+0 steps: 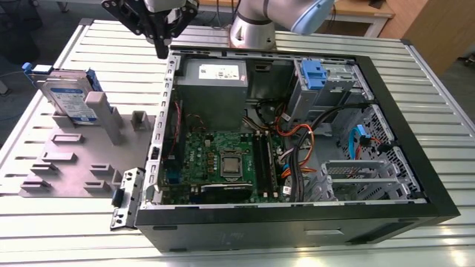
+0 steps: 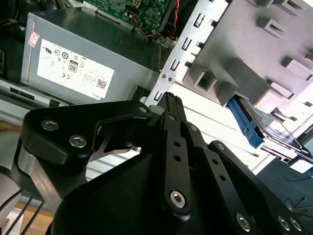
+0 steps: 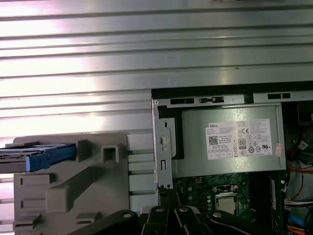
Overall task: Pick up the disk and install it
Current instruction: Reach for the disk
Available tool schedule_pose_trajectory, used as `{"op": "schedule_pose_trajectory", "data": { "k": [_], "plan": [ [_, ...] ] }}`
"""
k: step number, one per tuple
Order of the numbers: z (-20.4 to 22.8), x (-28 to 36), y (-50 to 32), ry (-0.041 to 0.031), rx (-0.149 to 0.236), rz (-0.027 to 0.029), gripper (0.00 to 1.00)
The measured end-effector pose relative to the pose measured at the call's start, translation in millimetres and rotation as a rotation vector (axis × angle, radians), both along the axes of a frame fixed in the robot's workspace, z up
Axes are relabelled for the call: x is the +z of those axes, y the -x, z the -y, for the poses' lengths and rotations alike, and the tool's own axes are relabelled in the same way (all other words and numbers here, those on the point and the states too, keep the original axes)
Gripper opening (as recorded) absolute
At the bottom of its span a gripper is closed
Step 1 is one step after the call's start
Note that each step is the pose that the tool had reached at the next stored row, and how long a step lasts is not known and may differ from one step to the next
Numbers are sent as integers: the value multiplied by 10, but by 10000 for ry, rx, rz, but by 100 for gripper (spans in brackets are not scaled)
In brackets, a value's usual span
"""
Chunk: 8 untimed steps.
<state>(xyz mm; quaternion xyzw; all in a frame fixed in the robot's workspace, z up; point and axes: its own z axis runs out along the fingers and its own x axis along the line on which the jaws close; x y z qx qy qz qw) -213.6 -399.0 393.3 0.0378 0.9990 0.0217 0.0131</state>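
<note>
In the upper left of the exterior view, the gripper [image 1: 160, 52] hangs over the slatted metal table [image 1: 445, 233], just beside the upper left corner of the open computer case [image 1: 404, 130]. Its two black fingers are pressed together at the tips and grip nothing, which the gripper [image 2: 169, 100] also shows in the second wrist view. The disk [image 1: 68, 95] stands on edge, leaning slightly, in the grey fixture [image 1: 74, 167] at the left of the frame. It is well apart from the gripper, with its labelled face to the camera. In the first wrist view the disk [image 3: 41, 157] shows a blue rail. The grey power supply [image 1: 215, 75] sits inside the case, near the gripper.
</note>
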Motion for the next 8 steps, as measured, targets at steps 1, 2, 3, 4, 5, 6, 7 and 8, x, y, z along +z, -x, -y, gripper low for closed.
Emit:
{"op": "schedule_pose_trajectory", "data": {
  "k": [1, 2, 3, 4, 5, 6, 7, 8],
  "plan": [
    [0, 0, 16, -1, 0, 1, 11],
    [0, -1, 34, -1, 1, 1, 11],
    [0, 0, 52, -1, 0, 1, 11],
    [0, 0, 71, 0, -1, 1, 11],
    [0, 0, 89, -1, -1, 2, 11],
    [0, 0, 108, 0, -1, 1, 11],
    [0, -1, 129, -1, -1, 2, 11],
    [0, 0, 148, 0, -1, 1, 11]
  ]
}}
